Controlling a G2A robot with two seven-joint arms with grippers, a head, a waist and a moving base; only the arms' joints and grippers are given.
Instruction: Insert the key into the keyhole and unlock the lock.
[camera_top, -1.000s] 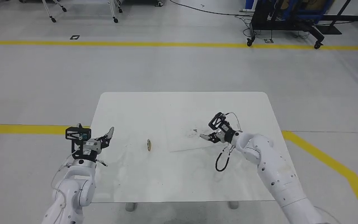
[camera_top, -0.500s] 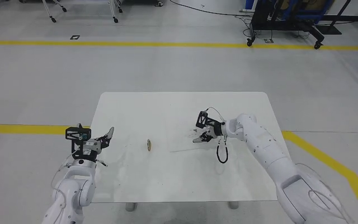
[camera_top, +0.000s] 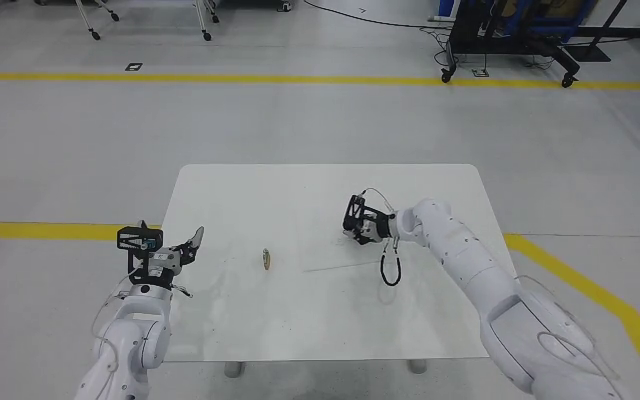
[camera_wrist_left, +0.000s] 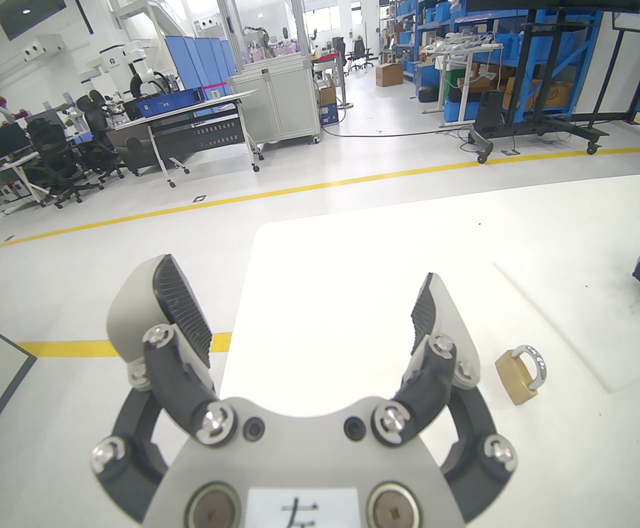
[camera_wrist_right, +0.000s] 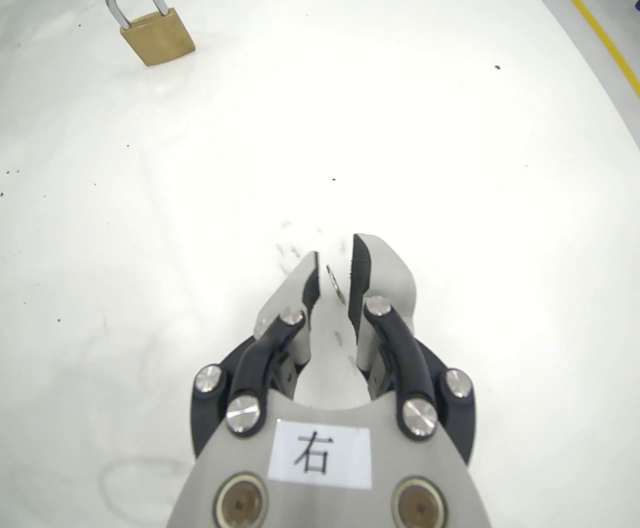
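Top view: the white desk (camera_top: 300, 190) with the brass padlock (camera_top: 266, 259) standing upright between the two arms, nearer the left one. The left gripper (camera_top: 190, 245) hangs at the desk's left edge. The right gripper (camera_top: 356, 228) is low over the middle of the desk, well apart from the padlock.

Left wrist view: the left gripper (camera_wrist_left: 297, 270) has its jaws spread wide and holds nothing. The padlock (camera_wrist_left: 520, 377) stands on the desk (camera_wrist_left: 375, 240) beside and beyond one finger, its silver shackle seated in the body.

Right wrist view: the right gripper (camera_wrist_right: 334, 247) points down at the desk (camera_wrist_right: 400, 125), its jaws drawn close with a narrow gap left between the ribbed pads. The key (camera_wrist_right: 336, 284), seen as a thin silver strip on edge, stands inside this gap, slanting from near one fingertip toward the opposite pad. A sliver of desk shows on either side of it, and whether it touches a pad cannot be told. The padlock (camera_wrist_right: 155, 37) stands far ahead of the fingertips, off to one side.
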